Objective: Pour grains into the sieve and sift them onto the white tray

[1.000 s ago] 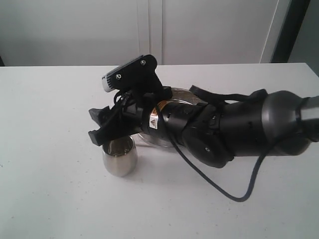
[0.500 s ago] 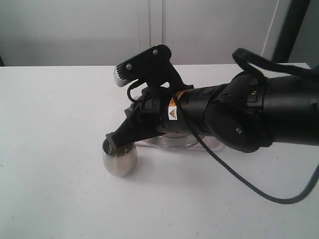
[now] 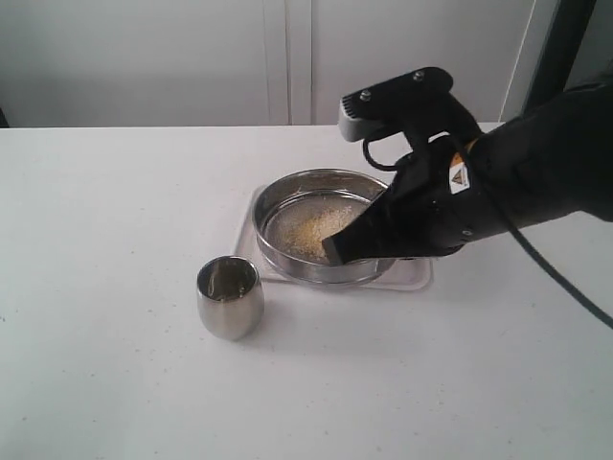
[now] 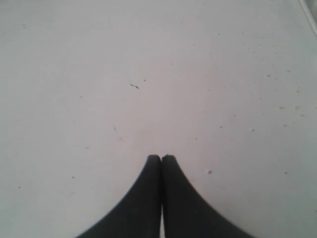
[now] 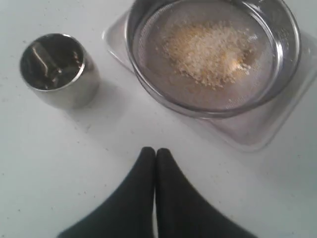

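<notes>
The sieve [image 3: 287, 192] [image 5: 148, 94] is a wide steel ring with a mesh bottom, resting on the white tray [image 3: 417, 280] [image 5: 257, 141]. A heap of yellow and pale grains [image 3: 314, 228] [image 5: 210, 52] lies on the mesh. My right gripper [image 3: 335, 251] [image 5: 155, 150] hovers over the bare table in front of the sieve, shut and empty. The left gripper [image 4: 161, 157] is shut over bare tabletop with nothing in it; the exterior view does not show it.
A small steel cup [image 3: 229, 297] [image 5: 58, 69] stands upright and empty on the table, left of the tray. Dark marks [image 4: 277, 94] speckle the white tabletop under the left gripper. A white wall runs behind the table.
The right gripper shut and drew back to the right, uncovering the sieve and grains. The cup stayed upright where it was.
</notes>
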Action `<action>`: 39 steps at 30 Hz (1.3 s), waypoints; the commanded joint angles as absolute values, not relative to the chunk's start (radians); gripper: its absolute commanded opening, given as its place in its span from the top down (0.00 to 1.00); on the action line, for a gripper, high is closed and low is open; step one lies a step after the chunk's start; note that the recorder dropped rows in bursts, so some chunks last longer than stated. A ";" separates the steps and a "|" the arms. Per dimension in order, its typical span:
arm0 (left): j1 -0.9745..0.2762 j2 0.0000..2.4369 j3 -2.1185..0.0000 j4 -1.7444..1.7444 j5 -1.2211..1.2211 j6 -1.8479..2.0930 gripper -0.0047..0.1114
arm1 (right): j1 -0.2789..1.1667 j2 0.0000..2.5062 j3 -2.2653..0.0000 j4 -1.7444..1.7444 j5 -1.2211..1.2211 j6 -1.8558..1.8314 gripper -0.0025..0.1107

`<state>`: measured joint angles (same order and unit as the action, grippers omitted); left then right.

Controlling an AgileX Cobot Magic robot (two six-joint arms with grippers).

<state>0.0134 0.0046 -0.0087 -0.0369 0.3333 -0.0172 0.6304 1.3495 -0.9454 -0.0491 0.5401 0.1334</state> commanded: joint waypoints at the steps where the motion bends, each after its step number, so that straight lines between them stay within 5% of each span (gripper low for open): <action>1: 0.017 0.000 0.000 -0.043 0.336 -0.019 0.96 | 0.534 1.326 -0.944 0.006 0.637 0.135 0.98; 17: 0.017 0.000 0.000 -0.043 0.336 -0.019 0.96 | 0.168 1.164 -0.916 0.007 0.869 0.232 0.98; 39: 0.017 0.000 0.000 -0.043 0.336 -0.019 0.96 | 0.098 1.069 -0.827 -0.030 0.937 0.267 0.98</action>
<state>0.0134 0.0046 -0.0087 -0.0369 0.3333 -0.0172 0.1094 1.0940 -0.8583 -0.0092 0.9375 0.2616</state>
